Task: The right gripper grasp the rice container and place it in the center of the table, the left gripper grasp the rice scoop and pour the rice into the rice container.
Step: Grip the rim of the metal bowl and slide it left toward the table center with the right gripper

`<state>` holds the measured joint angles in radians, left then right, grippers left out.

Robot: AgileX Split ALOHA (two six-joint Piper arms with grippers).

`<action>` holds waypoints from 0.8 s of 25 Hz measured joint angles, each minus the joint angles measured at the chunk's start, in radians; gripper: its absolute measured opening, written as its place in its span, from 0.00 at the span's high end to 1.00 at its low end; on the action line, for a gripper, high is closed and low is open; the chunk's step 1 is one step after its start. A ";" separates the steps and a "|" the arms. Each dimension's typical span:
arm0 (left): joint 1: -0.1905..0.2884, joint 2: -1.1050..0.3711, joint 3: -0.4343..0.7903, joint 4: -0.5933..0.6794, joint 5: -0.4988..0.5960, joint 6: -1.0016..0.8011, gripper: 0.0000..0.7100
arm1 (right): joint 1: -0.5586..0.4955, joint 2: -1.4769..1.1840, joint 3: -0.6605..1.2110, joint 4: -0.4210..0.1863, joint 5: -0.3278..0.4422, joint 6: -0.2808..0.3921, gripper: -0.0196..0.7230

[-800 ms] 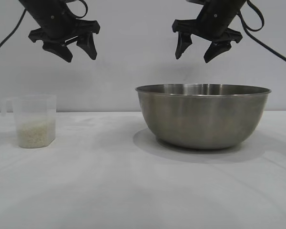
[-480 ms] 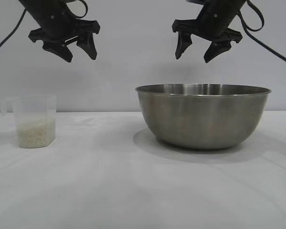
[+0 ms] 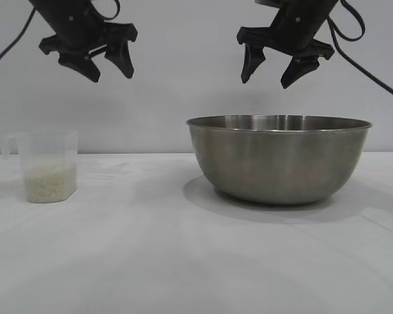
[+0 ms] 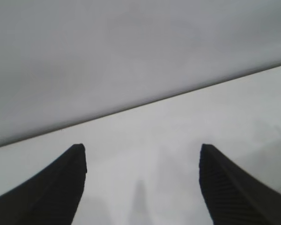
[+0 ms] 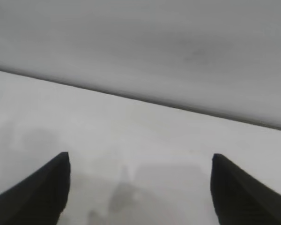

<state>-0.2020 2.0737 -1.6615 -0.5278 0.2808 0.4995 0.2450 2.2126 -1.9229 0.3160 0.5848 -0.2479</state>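
The rice container (image 3: 279,159), a wide brushed steel bowl, stands on the white table (image 3: 150,261) right of centre. At the far left stands the rice scoop (image 3: 47,165), a translucent plastic cup with its small handle pointing left, and rice (image 3: 49,184) fills its lower part. My left gripper (image 3: 110,73) hangs open high over the table, above and slightly right of the scoop. High above the bowl's left half, my right gripper (image 3: 268,78) is open too. Only bare table shows between the fingertips (image 4: 77,154) in the left wrist view and the fingertips (image 5: 63,161) in the right wrist view.
A plain grey wall (image 3: 183,91) closes the back of the table. Black cables (image 3: 373,65) trail from both arms at the upper corners. Bare tabletop lies between the scoop and the bowl and across the whole front.
The left gripper has risen slightly. The right gripper, the bowl and the scoop stay where they were.
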 joint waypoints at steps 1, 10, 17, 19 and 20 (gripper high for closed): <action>0.000 -0.010 0.000 -0.001 0.000 0.000 0.39 | 0.000 -0.009 0.000 -0.002 0.008 0.000 0.26; 0.000 -0.032 -0.005 0.031 0.008 0.000 0.39 | 0.000 -0.040 0.000 -0.052 0.176 0.000 0.26; 0.000 -0.032 -0.005 0.033 0.008 0.000 0.39 | -0.051 -0.097 0.000 -0.065 0.434 0.023 0.26; 0.000 -0.032 -0.005 0.035 0.008 0.000 0.39 | -0.065 -0.103 -0.001 -0.076 0.508 0.026 0.34; 0.000 -0.032 -0.005 0.035 0.010 0.000 0.39 | -0.071 -0.103 -0.001 -0.085 0.551 0.026 0.33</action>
<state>-0.2020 2.0419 -1.6670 -0.4929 0.2907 0.4995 0.1739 2.1100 -1.9243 0.2312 1.1356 -0.2218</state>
